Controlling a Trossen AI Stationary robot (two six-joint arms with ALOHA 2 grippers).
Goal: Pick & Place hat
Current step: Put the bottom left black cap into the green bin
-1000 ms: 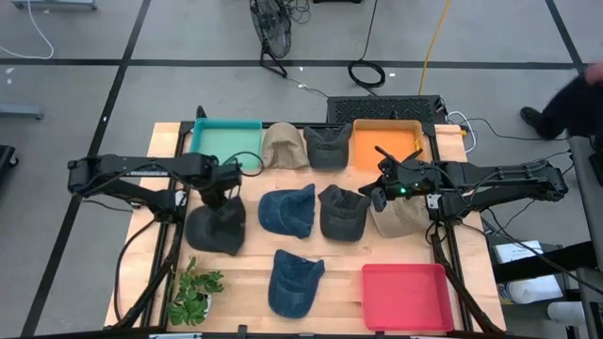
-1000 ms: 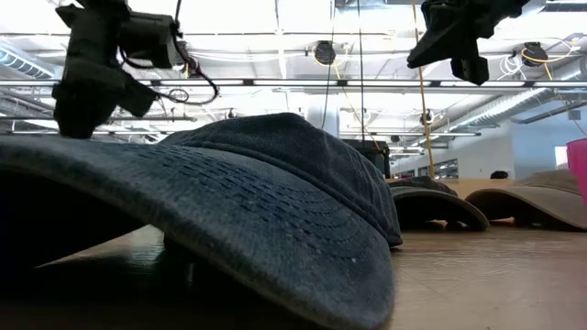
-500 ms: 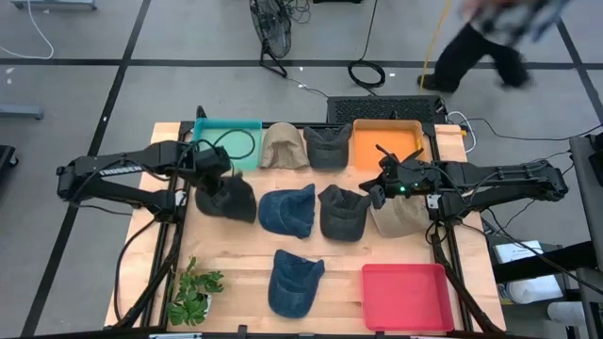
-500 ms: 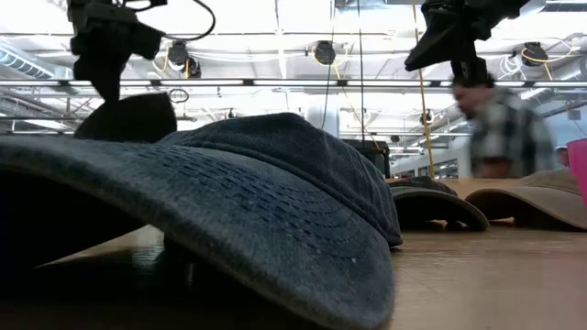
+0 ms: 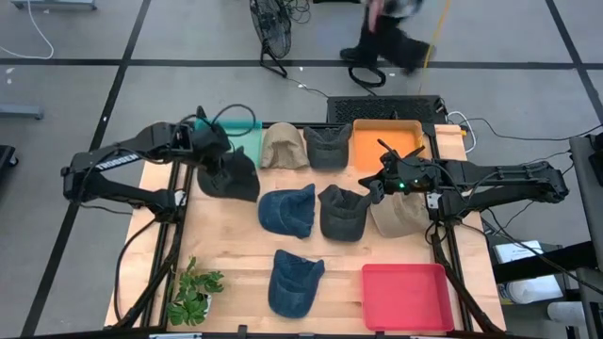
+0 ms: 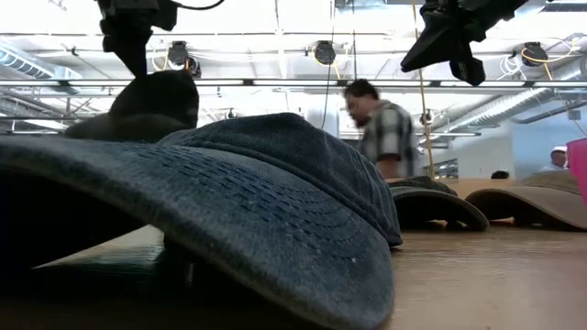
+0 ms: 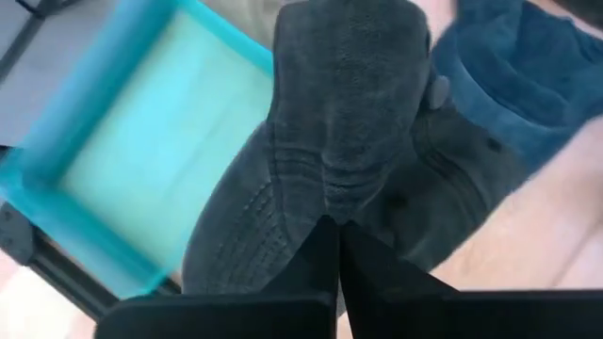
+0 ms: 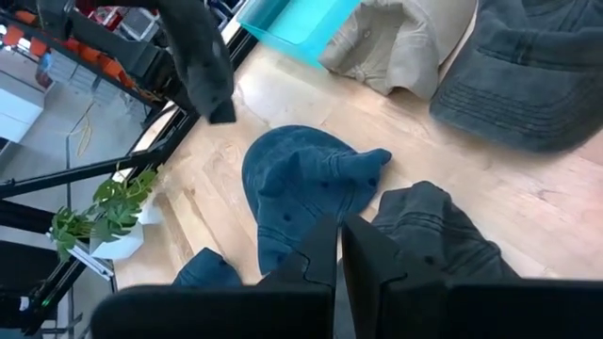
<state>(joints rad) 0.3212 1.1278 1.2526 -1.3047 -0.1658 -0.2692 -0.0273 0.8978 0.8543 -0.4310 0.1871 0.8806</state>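
My left gripper is shut on a dark grey hat and carries it in the air at the teal tray's near right corner. In the left wrist view the hat fills the space ahead of the gripper, with the teal tray beside it. The low view shows the hat hanging under the gripper. My right gripper is shut and hovers above another dark grey hat lying mid-table, touching nothing. My left gripper pinches the dark grey hat between its two fingers, on a fold of cloth beside the stitched brim. The fingers come from above, pointing down. The hat hangs below them, lifted clear of the table.
Hats lie on the table: beige and dark grey at the far edge, blue mid-table, blue near, beige under the right arm. An orange tray, a red tray and a plant stand around. A person walks behind the table.
My left gripper has lifted the dark grey hat off the table's left side and carried it up and toward the far edge, to the teal tray's corner. The hat now hangs clear of the table. A person has walked across behind the table.
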